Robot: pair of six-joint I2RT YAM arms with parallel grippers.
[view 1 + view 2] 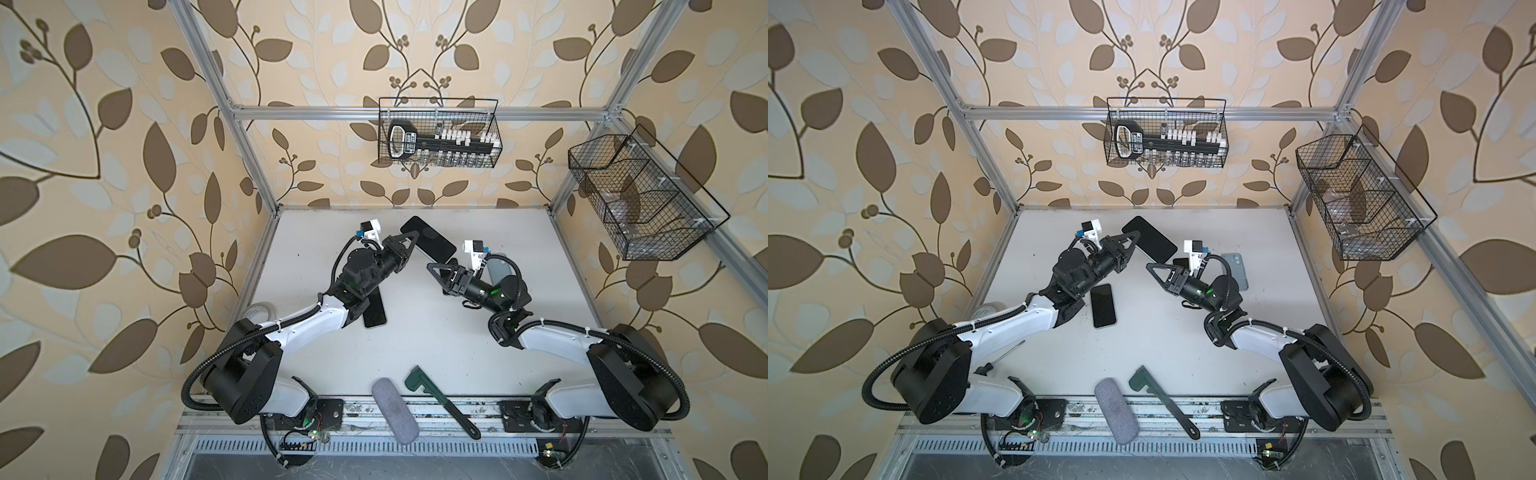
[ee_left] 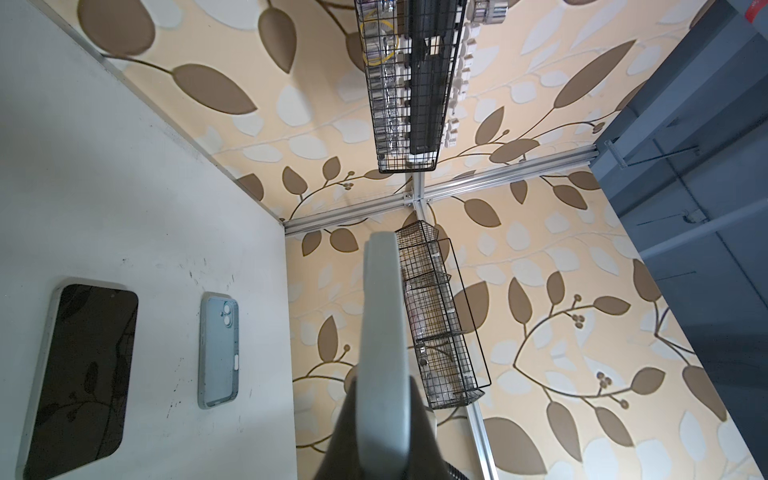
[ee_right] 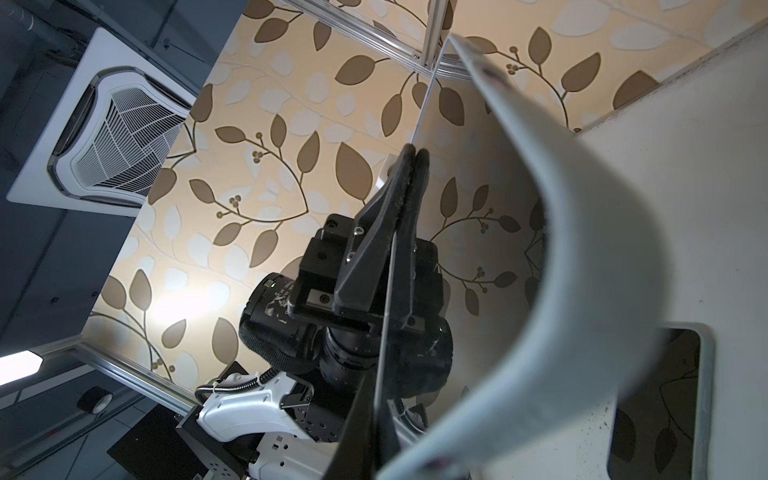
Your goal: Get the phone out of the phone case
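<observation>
Now the left claw (image 1: 414,237) clamps tight on the phone (image 1: 434,243), held above the table (image 1: 415,345) to steady it, while the right claw (image 1: 432,266), closed on the case (image 3: 561,249) rim, curls it away.

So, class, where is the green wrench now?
In both top views, the green wrench lies at the table's front edge, just right of the grey pouch.

We log cream wallpaper (image 1: 124,124) in brown leaf print, white table (image 1: 415,340), black phone (image 1: 432,241), pale grey phone case (image 3: 590,291), green tool (image 1: 419,380).
</observation>
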